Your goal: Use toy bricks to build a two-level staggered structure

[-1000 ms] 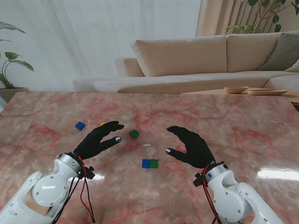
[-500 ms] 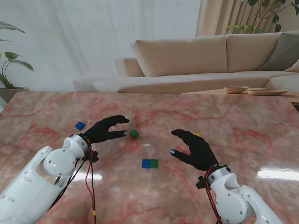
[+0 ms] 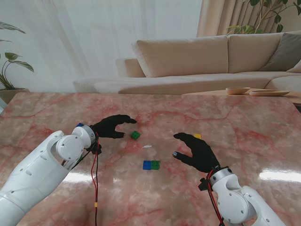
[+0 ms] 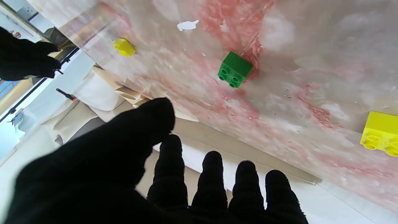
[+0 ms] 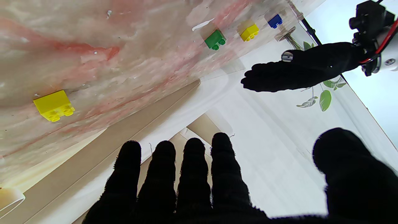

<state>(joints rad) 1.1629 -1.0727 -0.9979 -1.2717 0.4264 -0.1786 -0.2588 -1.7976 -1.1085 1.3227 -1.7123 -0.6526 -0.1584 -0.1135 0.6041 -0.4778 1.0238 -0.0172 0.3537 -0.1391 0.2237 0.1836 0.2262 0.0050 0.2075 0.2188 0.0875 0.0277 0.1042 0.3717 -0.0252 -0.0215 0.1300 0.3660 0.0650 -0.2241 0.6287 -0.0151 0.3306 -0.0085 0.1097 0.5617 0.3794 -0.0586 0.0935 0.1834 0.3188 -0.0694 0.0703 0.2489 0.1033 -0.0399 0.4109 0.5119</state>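
Stand view, left of centre: your left hand (image 3: pixel 113 126) hovers over the marble table (image 3: pixel 244 127), fingers spread and curled around nothing. The loose green brick (image 3: pixel 135 135) lies just beside its fingertips, toward mid-frame, not touching them. Your right hand (image 3: pixel 196 149), right of centre, is likewise released and empty. Between the two hands and nearer to you sits the joined blue-and-green pair (image 3: pixel 151 165). A blue brick (image 3: pixel 80 125) peeks out behind the left wrist; a yellow brick (image 3: pixel 197 136) shows just past the right hand's fingers.

Left wrist view: you see the green brick (image 4: pixel 234 69) studs-on, clear of the fingers (image 4: pixel 169 174), plus a second yellow brick (image 4: pixel 381 133) that the stand view hides behind the left hand.

Right wrist view: you see the left hand (image 5: pixel 306 67) from across the table.
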